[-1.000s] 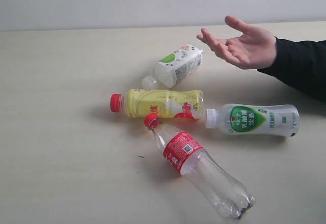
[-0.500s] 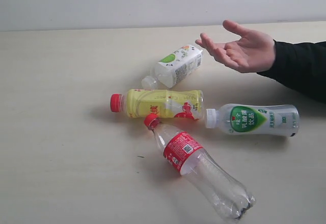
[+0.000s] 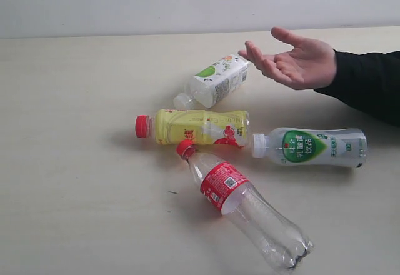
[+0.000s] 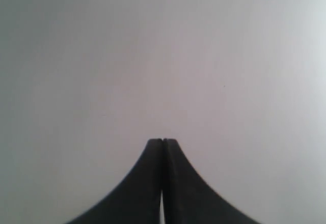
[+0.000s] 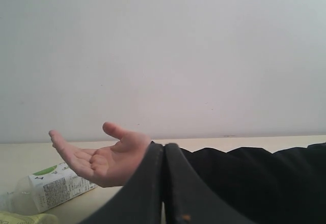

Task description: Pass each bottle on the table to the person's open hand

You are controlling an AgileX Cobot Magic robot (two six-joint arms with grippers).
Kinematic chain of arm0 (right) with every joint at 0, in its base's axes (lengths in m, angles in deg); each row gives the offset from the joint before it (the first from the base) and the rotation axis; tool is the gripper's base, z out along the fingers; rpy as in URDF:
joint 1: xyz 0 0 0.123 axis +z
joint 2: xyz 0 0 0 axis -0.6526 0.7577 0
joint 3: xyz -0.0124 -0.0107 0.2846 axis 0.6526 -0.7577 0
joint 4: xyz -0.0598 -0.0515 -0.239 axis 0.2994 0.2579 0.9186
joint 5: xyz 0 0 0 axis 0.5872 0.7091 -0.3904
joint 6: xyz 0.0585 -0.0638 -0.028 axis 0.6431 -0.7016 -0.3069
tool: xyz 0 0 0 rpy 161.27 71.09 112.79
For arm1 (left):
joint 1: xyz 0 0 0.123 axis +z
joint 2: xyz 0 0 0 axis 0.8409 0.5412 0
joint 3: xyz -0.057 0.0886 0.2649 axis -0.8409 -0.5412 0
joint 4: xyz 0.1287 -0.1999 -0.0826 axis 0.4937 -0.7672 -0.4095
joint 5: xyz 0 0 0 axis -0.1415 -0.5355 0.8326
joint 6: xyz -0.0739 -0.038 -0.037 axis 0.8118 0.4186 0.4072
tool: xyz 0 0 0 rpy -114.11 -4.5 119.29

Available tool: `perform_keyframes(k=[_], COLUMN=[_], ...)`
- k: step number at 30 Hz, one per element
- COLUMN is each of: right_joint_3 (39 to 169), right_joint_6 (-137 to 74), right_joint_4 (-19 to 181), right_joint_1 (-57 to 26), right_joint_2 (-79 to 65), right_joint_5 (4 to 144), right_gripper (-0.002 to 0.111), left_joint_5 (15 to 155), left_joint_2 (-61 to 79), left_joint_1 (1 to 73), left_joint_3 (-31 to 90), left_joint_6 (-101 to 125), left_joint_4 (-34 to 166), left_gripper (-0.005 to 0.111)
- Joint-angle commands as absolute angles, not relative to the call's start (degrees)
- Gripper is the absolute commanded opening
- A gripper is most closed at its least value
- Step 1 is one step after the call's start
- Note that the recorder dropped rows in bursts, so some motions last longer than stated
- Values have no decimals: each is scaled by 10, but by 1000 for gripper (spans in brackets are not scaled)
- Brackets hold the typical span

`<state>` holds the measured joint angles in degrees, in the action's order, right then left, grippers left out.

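Left tool [image 4: 162, 141]: its two black fingers are pressed together with nothing between them, facing a blank pale surface in the left wrist view.
Table [image 3: 75, 131]: pale beige; it carries all four bottles, each lying on its side.
Yellow bottle [image 3: 197, 127]: near the middle of the table, red cap pointing left. Its base end lies just beside the white cap of the green-white bottle.
Clear bottle with red label [image 3: 240, 203]: nearest the camera and lying on a diagonal. Its red cap is up against the yellow bottle's near side and its base points to the lower right.
Squarish white bottle with green leaf [image 3: 217, 80]: behind the yellow bottle and tilted, with its neck toward the lower left and its base near the hand's fingertips.
Green-white label bottle [image 3: 309, 147]: lies level, right of the yellow bottle, with its white cap to the left.
Person's open hand [image 3: 297, 61]: at the far right, raised above the table, palm up and bare, fingers spread and pointing left, on an arm in a black sleeve [image 3: 369, 81].
Right tool [image 5: 164, 145]: fingers together, holding nothing. The right wrist view shows the open hand beyond it.
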<state>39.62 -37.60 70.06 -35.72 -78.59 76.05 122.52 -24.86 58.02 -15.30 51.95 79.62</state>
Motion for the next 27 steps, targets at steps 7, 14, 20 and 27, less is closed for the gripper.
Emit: perform_keyframes(k=[7,14,20,27], right_joint_3=[394,394,394,394], right_joint_6=[-378,-378,-378,-378], right_joint_4=[700,700,700,700], right_joint_1=[-360,-360,-360,-360], right_joint_2=[-789,-789,-789,-789], right_joint_5=[752,752,752,752], right_gripper=[0,0,0,0], left_joint_5=[1091,775,652,555], left_joint_2=[21,92,124,155], left_joint_1=[581,581,578,510], left_joint_3=[147,279,298,329], left_joint_6=[592,504,292,-140], left_joint_4=[1128,1244,1166,831], left_gripper=[0,0,0,0])
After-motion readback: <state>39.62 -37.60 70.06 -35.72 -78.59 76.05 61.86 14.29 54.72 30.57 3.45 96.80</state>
